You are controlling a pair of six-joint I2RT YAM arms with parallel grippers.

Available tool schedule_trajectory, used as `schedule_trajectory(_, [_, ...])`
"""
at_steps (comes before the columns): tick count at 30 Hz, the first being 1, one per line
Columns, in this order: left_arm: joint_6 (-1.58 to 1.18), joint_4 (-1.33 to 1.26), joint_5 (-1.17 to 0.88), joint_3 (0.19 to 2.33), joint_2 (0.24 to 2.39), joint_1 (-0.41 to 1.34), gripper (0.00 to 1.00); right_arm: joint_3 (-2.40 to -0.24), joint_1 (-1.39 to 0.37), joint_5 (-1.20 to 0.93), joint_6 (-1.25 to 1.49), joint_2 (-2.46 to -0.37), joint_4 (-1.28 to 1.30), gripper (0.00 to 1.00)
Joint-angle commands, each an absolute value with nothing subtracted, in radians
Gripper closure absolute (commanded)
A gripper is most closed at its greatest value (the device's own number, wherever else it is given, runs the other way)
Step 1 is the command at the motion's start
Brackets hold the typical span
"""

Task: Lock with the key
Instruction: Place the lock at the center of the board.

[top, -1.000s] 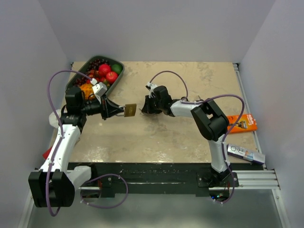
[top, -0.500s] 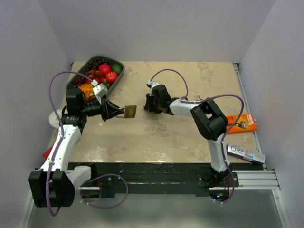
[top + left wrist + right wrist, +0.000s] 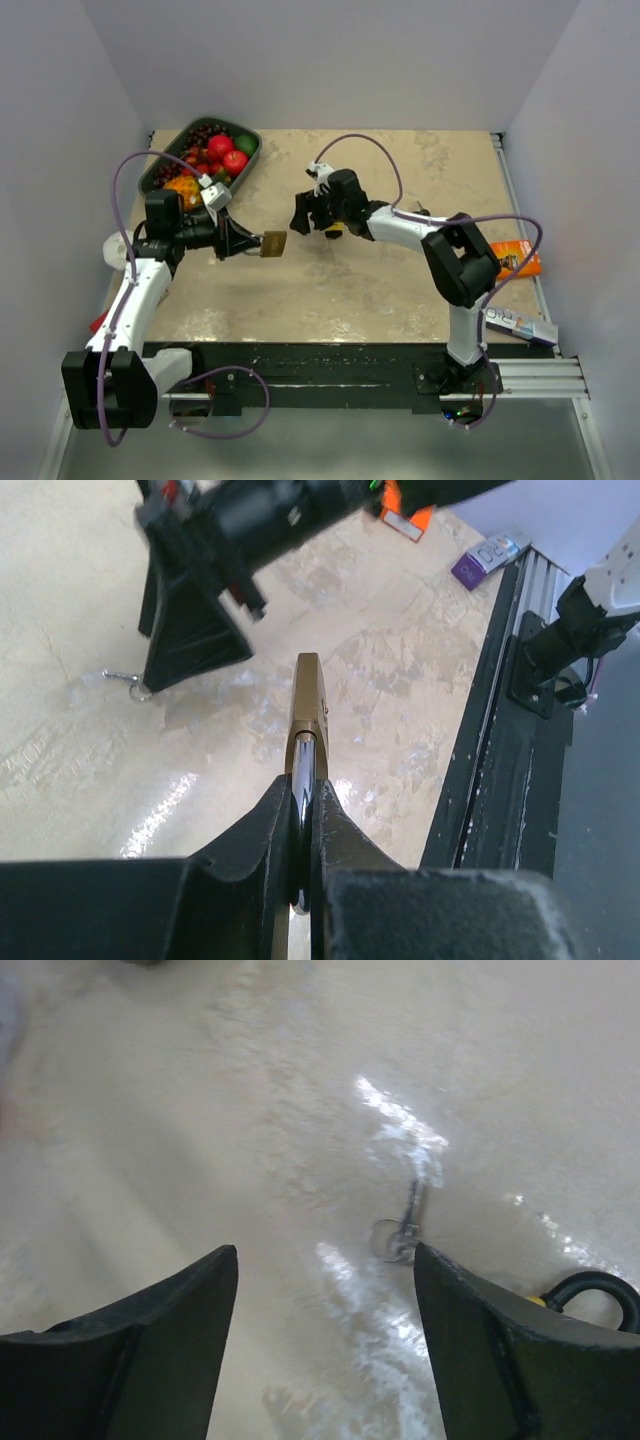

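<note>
Left claw (image 3: 303, 792) clamped on padlock (image 3: 308, 702), right claw (image 3: 322, 1260) open above the key (image 3: 411, 1204) lying flat near the counter (image 3: 400, 285) centre.

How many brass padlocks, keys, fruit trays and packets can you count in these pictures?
Brass padlock: 1
Key: 1
Fruit tray: 1
Packets: 2, the orange packet and the purple packet
Total: 5
</note>
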State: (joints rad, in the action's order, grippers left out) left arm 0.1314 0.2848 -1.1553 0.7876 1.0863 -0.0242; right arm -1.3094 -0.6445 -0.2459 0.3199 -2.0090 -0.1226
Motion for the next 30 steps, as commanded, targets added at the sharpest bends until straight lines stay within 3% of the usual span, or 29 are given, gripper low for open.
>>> schedule_trajectory(1, [0.416,0.453,-1.195,0.891,1.1,-0.031,1.0,-1.295,-0.649,-0.487,0.18,-1.813,-0.149,0.2])
schedule_trajectory(3, [0.581,0.605,-1.203,0.995,1.159,-0.031,1.0,-1.284,-0.64,-0.605,0.074,-1.752,-0.065,0.16])
schedule_trajectory(7, [1.164,1.167,-1.212,1.193,1.34,-0.029,1.0,-1.233,-0.629,-0.77,-0.127,-1.648,0.044,0.08])
schedule_trajectory(9, [1.302,1.299,-1.232,1.226,1.38,-0.029,1.0,-1.204,-0.635,-0.81,-0.185,-1.619,0.054,0.05])
schedule_trajectory(12, [1.336,1.315,-1.255,1.215,1.371,-0.025,1.0,-1.184,-0.653,-0.854,-0.196,-1.592,0.022,0.01])
schedule_trajectory(19, [1.342,1.313,-1.285,1.21,1.348,0.038,1.0,-1.164,-0.787,-0.845,-0.233,-1.586,0.005,0.01])
schedule_trajectory(21, [1.342,1.315,-1.293,1.212,1.344,0.048,1.0,-1.138,-0.804,-0.824,-0.2,-1.592,-0.075,0.03])
schedule_trajectory(30, [1.293,1.269,-1.313,1.22,1.313,0.052,1.0,-1.14,-0.834,-0.813,-0.146,-1.637,-0.13,0.31])
